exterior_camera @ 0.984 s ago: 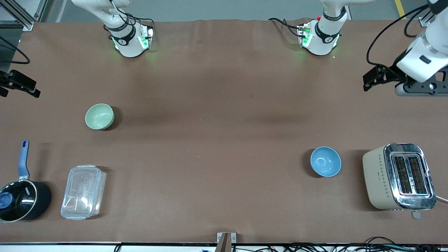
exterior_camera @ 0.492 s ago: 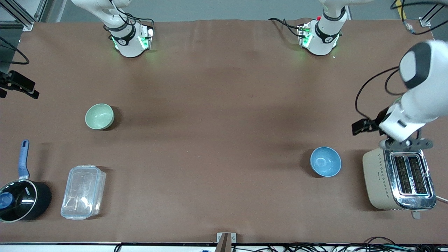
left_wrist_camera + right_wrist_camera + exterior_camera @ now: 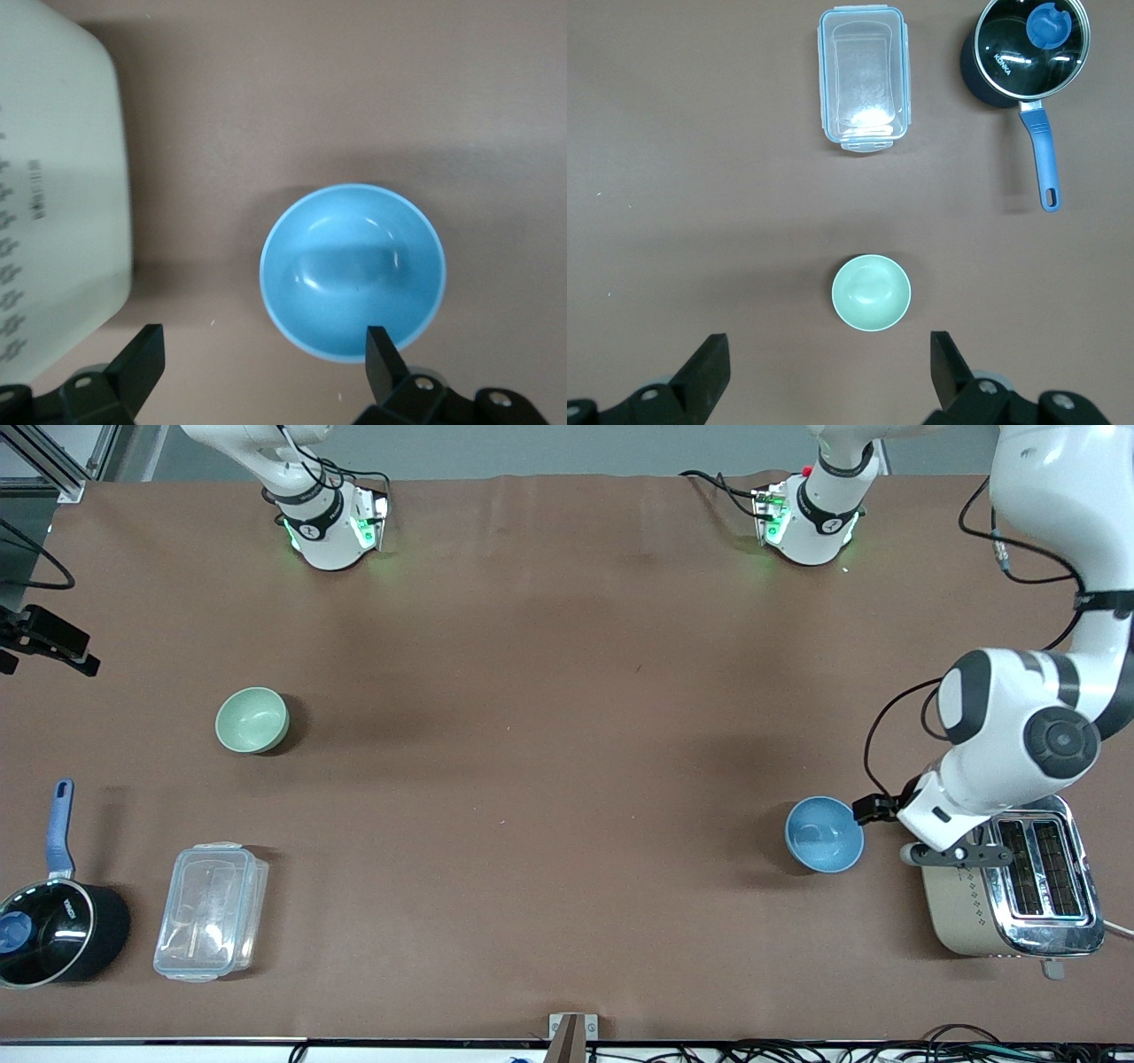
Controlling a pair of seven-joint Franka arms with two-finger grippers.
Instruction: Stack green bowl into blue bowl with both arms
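while the brown table (image 3: 567,779) spreads wide beneath both arms, the cream toaster (image 3: 974,903) stands at the left arm's end, with the blue bowl (image 3: 824,833) just beside it on the cloth. the left gripper (image 3: 261,359) hangs over the gap between the toaster and that bowl, its fingers spread wide apart around nothing. at the right arm's end lie a clear lidded box (image 3: 211,911) and a black saucepan (image 3: 55,930), both nearer the front camera than the green bowl (image 3: 252,719). high above that bowl, the right gripper (image 3: 828,363) hovers with fingers apart, empty.
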